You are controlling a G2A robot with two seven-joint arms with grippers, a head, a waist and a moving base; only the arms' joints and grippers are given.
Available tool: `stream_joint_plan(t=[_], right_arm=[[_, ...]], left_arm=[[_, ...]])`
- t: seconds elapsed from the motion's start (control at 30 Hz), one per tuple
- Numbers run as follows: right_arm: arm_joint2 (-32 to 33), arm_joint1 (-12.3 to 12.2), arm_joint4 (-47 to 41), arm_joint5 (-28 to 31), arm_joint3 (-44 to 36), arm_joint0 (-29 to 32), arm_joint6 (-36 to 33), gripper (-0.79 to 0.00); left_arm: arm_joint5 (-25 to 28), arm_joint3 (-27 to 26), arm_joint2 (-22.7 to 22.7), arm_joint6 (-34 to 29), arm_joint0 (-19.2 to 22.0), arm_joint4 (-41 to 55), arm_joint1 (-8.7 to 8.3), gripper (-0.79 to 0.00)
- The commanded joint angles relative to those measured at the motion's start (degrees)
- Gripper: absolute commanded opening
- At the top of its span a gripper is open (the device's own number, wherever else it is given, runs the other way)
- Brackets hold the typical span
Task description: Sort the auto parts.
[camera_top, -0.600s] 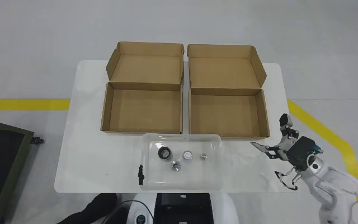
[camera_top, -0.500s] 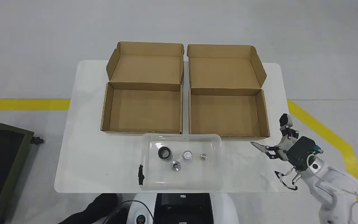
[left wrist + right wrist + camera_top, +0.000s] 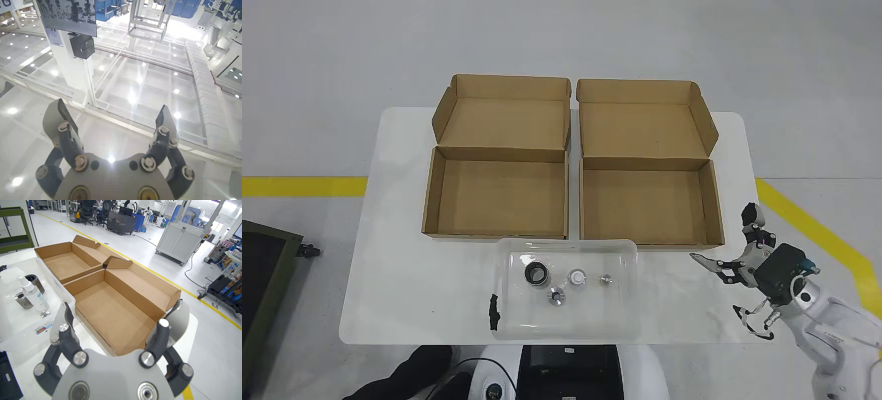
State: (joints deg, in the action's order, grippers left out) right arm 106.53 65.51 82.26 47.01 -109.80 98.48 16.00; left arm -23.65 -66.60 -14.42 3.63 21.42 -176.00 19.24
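Observation:
A clear plastic bin at the table's front holds the parts: a dark cylinder, a white spray bottle, a small metal piece and a steel cylinder. Behind it two cardboard boxes stand with lids folded back, the left box and the right box, both with bare floors. My right gripper hovers open and holding nothing by the table's front right corner, beside the right box and apart from the bin. My left gripper is open, nothing in it, pointing up at a ceiling.
A small black object lies on the table just left of the bin. A yellow floor line runs past the table's right side. Bare white tabletop lies left of the boxes.

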Motion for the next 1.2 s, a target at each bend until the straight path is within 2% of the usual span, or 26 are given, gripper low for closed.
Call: stream_joint_plan(t=[0.0, 0.3, 0.53, 0.83, 1.03, 1.17], right_arm=[[-0.09, 0.00, 0.02, -0.04, 0.00, 0.02, -0.22, 0.000], [-4.37, -0.43, -6.34, 4.99, -1.24, -2.00, -8.47, 0.000], [-10.80, -0.99, -10.97, 10.98, -5.82, -4.64, -19.51, 0.000], [-22.40, -1.45, -13.94, 10.99, -8.27, -9.09, -28.36, 0.000], [-29.18, -1.83, -12.57, 10.99, -8.50, -11.92, -33.44, 0.000], [-33.57, -2.10, -10.06, 10.99, -7.10, -14.25, -34.36, 0.000]], left_arm=[[0.00, 0.00, 0.00, 0.00, 0.00, 0.00, 0.00, 0.000], [0.00, 0.00, 0.00, 0.00, 0.00, 0.00, 0.00, 0.000], [0.00, 0.00, 0.00, 0.00, 0.00, 0.00, 0.00, 0.000], [0.00, 0.00, 0.00, 0.00, 0.00, 0.00, 0.00, 0.000], [0.00, 0.00, 0.00, 0.00, 0.00, 0.00, 0.00, 0.000], [0.00, 0.00, 0.00, 0.00, 0.00, 0.00, 0.00, 0.000]])
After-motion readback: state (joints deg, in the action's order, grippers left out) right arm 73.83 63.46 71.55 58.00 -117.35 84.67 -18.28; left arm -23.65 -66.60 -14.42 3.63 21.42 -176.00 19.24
